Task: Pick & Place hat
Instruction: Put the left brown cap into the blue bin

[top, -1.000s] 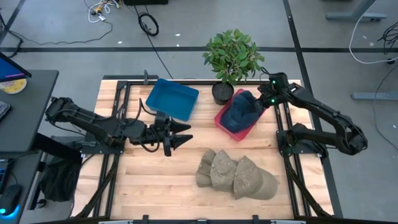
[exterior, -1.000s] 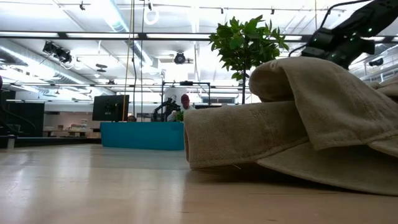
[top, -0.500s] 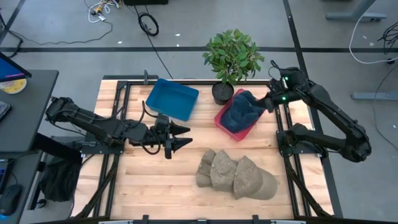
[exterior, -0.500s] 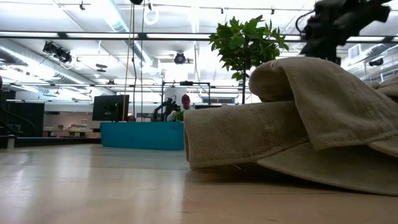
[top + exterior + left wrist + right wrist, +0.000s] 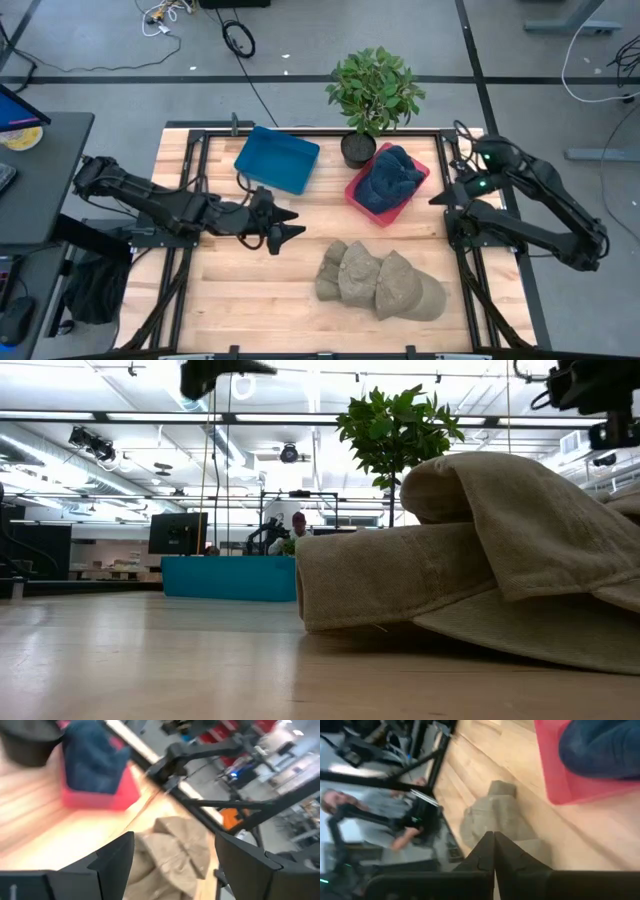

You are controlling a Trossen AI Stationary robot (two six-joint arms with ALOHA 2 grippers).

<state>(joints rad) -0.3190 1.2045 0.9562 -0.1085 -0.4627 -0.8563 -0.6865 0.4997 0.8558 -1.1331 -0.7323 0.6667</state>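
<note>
Three tan hats [image 5: 380,281] lie overlapped in one row on the desk [image 5: 250,290], near its front edge. One dark blue hat [image 5: 390,177] sits in the single red bin [image 5: 358,197] behind that row. One blue bin [image 5: 277,158] and one potted plant [image 5: 372,95] stand beside the red bin.

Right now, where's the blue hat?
In the high view, the blue hat sits in the red bin on the table's right half, just below the potted plant and right of the blue bin.
</note>
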